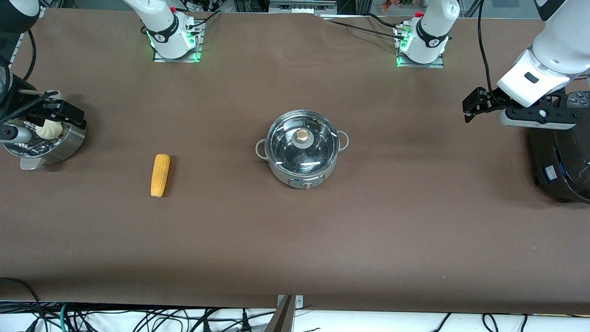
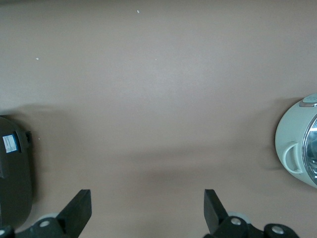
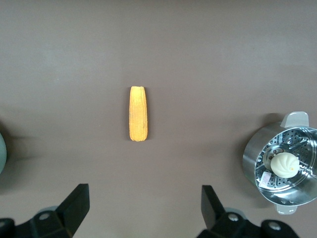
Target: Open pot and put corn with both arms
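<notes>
The steel pot (image 1: pixel 302 157) stands mid-table, its glass lid (image 1: pixel 302 147) with tan knob (image 1: pixel 303 134) on it. Its edge shows in the left wrist view (image 2: pixel 297 144). The yellow-orange corn (image 1: pixel 160 175) lies flat on the table toward the right arm's end, and shows in the right wrist view (image 3: pixel 138 113). My right gripper (image 1: pixel 76 117) is open and empty, up over the steamer basket's edge; in its own view (image 3: pixel 144 206) it is apart from the corn. My left gripper (image 1: pixel 471 108) is open and empty, over bare table beside the black cooker; its own view (image 2: pixel 147 208) shows only table between the fingers.
A perforated steel steamer basket (image 1: pixel 64 143) with a white bun (image 1: pixel 49 130) stands at the right arm's end of the table, also in the right wrist view (image 3: pixel 255 158). A large black cooker (image 1: pixel 560 161) stands at the left arm's end.
</notes>
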Controlling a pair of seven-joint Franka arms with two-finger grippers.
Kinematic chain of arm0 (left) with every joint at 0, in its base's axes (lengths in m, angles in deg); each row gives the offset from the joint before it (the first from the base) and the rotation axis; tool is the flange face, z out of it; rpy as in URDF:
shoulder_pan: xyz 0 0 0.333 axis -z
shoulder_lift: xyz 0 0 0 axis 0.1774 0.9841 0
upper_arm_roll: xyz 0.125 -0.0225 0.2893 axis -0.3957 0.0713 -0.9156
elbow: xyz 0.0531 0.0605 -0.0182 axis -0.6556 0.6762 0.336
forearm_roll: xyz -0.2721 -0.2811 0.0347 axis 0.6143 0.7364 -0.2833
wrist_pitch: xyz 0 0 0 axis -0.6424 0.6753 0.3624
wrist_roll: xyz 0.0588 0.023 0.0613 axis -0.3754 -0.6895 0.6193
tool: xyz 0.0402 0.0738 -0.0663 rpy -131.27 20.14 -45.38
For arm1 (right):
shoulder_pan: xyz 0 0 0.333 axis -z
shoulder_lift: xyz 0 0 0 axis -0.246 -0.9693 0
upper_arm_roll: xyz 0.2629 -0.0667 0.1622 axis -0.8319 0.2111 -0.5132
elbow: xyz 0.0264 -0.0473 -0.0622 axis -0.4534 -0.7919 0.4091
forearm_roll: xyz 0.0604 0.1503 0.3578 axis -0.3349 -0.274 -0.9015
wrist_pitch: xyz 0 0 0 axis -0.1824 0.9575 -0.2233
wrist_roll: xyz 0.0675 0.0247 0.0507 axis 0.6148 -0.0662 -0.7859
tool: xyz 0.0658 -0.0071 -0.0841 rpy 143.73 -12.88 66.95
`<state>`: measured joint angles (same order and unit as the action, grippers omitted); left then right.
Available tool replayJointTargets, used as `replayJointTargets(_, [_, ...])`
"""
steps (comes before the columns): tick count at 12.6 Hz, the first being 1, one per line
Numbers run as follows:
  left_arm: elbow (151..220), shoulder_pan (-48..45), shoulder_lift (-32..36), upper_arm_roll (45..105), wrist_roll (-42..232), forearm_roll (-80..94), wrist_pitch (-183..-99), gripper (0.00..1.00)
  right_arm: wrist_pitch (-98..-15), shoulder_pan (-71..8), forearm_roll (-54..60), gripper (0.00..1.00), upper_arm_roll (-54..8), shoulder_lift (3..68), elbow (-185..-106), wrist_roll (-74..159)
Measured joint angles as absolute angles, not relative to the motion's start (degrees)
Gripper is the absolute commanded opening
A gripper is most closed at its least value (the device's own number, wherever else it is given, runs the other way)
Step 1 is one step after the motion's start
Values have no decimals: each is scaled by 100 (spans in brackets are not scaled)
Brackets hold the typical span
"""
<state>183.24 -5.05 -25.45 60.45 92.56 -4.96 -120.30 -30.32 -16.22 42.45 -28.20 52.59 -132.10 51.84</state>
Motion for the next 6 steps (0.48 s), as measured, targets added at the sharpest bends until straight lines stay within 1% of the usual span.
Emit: replayJointTargets(6, [18327, -505, -2508, 6045, 9175, -496, -11753, 100, -3032, -1622, 4245, 100, -2820, 5259, -13210, 5183])
